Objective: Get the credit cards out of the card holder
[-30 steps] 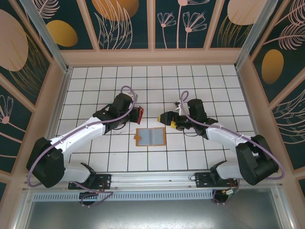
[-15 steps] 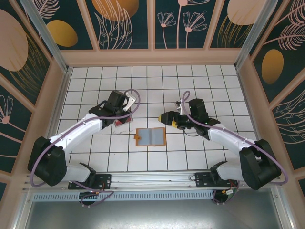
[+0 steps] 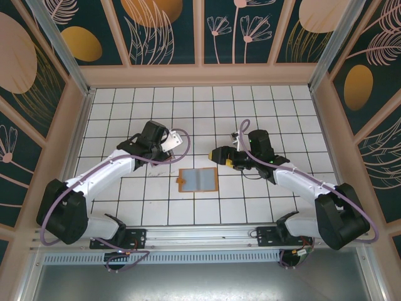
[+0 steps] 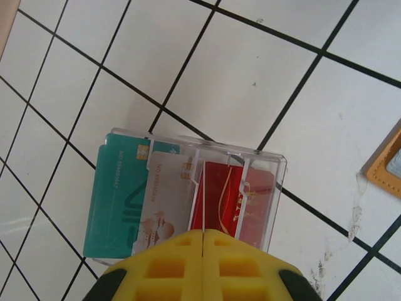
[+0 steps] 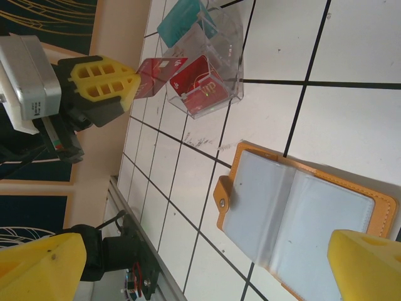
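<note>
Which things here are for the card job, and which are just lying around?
For the job:
card holder; red card pinched in the left gripper; teal card, pale card and second red card.

Just around:
clear box those three sit in; tiled table; patterned walls.

White gridded tabletop [image 3: 200,106], dark floral wall panels [image 3: 169,25], aluminium corner posts [image 3: 59,47]

The left claw [image 4: 203,233] hides the near ends of the credit cards [image 4: 119,194] and, seemingly, where it pinches the red card [image 4: 216,197]. The card holder [image 4: 388,164] is cut off at the right edge.
</note>
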Robot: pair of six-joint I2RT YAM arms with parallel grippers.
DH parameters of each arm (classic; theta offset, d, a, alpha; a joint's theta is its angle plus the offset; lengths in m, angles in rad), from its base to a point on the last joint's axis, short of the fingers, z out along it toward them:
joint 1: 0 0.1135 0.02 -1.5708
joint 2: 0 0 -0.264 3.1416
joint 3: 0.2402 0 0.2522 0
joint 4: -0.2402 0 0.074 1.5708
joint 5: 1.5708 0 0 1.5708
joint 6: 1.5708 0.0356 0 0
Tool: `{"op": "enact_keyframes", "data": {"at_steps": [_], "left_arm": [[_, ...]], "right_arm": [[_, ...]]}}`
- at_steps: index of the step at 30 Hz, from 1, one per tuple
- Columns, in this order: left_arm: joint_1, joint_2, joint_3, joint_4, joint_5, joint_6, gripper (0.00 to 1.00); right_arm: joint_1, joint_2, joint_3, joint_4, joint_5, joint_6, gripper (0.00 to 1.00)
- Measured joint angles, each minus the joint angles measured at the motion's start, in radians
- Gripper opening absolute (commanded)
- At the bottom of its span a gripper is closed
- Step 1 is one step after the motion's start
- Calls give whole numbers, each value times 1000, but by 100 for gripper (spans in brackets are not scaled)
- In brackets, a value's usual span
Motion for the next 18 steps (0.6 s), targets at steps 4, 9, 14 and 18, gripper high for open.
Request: {"op": "enact_keyframes", "data": {"at_steps": [4, 9, 14, 18], "left_arm": [[0, 8, -16, 4, 0, 23, 0], [0, 9, -54, 4, 1, 38, 0], [1, 9, -81, 26, -1, 48, 0], [1, 9, -92, 56, -3, 57, 0]], "right_arm": [[-1, 0, 0, 0, 0, 0, 99], [-2, 0, 0, 0, 0, 0, 99], [-2, 0, 0, 1, 0, 0, 99], [-2, 0, 0, 1, 0, 0, 99]]}}
